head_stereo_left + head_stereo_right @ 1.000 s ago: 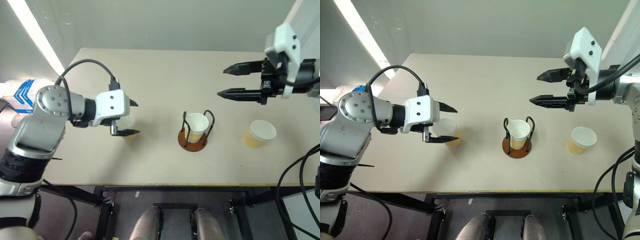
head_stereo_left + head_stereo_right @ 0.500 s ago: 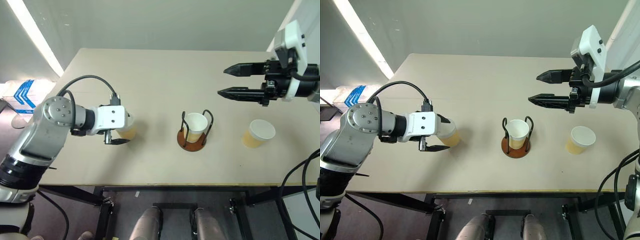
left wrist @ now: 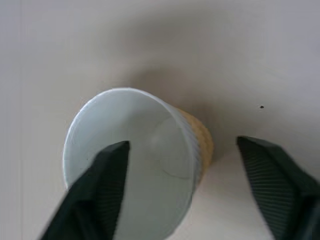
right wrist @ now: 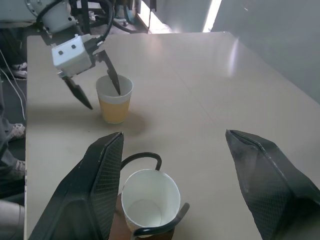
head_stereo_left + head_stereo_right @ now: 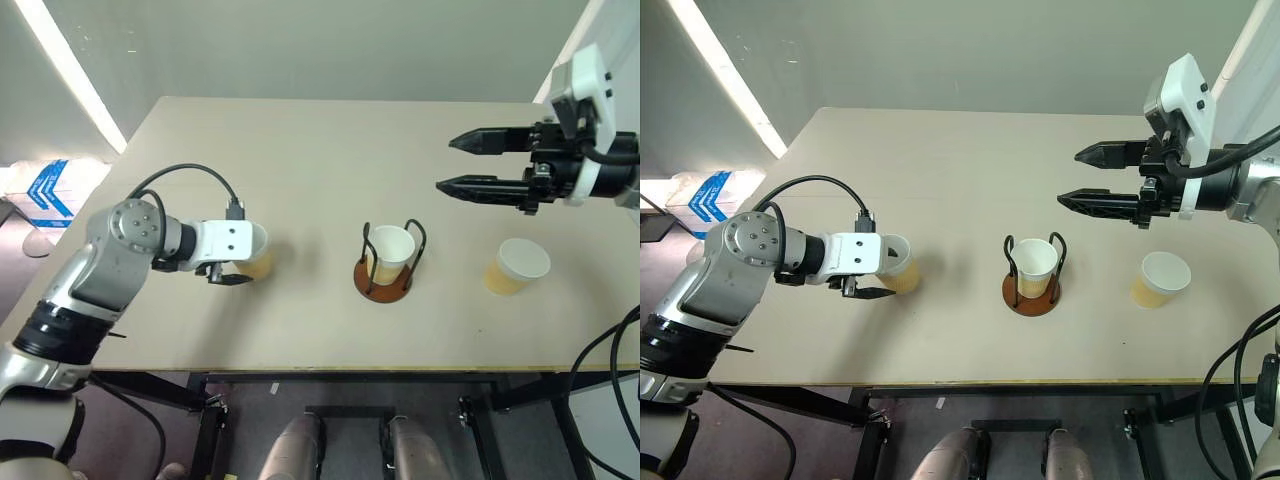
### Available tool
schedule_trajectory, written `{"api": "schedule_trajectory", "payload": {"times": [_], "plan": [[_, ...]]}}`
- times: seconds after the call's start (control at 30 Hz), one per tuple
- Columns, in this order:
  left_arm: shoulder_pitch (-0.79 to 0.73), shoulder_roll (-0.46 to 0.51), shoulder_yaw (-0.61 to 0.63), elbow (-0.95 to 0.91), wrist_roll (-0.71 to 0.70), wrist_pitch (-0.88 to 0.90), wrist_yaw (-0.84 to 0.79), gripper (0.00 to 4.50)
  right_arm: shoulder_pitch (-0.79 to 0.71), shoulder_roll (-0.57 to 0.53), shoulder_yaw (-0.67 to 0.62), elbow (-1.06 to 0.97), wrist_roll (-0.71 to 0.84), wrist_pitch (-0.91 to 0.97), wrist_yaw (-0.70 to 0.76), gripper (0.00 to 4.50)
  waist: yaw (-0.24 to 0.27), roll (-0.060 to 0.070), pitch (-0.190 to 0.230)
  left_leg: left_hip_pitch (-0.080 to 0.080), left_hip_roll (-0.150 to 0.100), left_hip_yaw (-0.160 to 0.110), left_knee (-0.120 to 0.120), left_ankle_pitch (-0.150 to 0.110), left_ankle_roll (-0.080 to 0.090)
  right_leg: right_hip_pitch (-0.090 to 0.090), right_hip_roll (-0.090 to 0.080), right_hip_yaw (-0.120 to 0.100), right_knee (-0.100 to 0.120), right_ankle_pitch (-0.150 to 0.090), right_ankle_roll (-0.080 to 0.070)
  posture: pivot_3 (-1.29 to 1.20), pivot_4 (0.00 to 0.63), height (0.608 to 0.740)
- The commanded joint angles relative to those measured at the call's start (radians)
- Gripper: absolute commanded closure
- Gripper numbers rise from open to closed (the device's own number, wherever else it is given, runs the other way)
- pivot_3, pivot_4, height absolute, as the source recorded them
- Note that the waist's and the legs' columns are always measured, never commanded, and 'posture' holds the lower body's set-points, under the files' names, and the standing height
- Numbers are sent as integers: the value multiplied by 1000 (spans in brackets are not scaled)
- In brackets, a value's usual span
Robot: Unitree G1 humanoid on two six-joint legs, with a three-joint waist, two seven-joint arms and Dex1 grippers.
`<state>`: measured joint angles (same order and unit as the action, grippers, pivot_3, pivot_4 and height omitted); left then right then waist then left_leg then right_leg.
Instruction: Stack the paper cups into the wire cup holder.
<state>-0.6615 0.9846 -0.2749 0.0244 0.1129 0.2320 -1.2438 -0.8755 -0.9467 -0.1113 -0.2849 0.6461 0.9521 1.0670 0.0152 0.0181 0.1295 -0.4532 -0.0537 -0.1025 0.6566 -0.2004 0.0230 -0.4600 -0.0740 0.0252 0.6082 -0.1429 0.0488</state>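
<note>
My left gripper (image 4: 95,86) has come down and in onto the left cup (image 4: 114,99). A second ago it hovered above and beside that cup; now one finger (image 3: 102,187) reaches inside the white rim and the other (image 3: 272,182) stands outside the ribbed wall. The jaws have narrowed around the wall since then, with a gap left on the outer side. The left arm sits lower over the table (image 5: 330,140).
</note>
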Motion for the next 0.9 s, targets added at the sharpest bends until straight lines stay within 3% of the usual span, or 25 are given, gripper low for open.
{"api": "schedule_trajectory", "payload": {"times": [0.03,0.23,0.47,0.7,0.9], "plan": [[-34,-16,8,11,-10,-21,-24,2349,1,-16,-52,-31,27,-24,-12,1055,0,0,0,0,0,0,0,0,0,0,0,0,0,0,0,0,150,740],[-63,-34,25,12,-71,10,-93,4425,22,-5,-76,-31,57,-66,-7,1055,1,0,0,-1,0,0,0,1,1,0,0,0,0,0,0,0,150,740],[-165,-64,57,37,-173,68,-157,4493,103,-21,-83,-57,37,-169,9,1055,1,0,0,-1,0,0,1,1,2,0,0,-1,1,0,0,0,150,740],[-301,-100,85,90,-282,130,-232,4493,267,-103,-119,-128,90,-155,89,1055,4,-1,0,-2,0,0,3,1,3,1,0,-1,0,-1,2,0,150,740],[-434,-143,79,144,-358,162,-326,4493,352,-111,-181,-199,166,-126,56,1055,2,-1,0,-2,0,2,5,0,4,2,-1,0,1,-2,6,0,150,740]]}}
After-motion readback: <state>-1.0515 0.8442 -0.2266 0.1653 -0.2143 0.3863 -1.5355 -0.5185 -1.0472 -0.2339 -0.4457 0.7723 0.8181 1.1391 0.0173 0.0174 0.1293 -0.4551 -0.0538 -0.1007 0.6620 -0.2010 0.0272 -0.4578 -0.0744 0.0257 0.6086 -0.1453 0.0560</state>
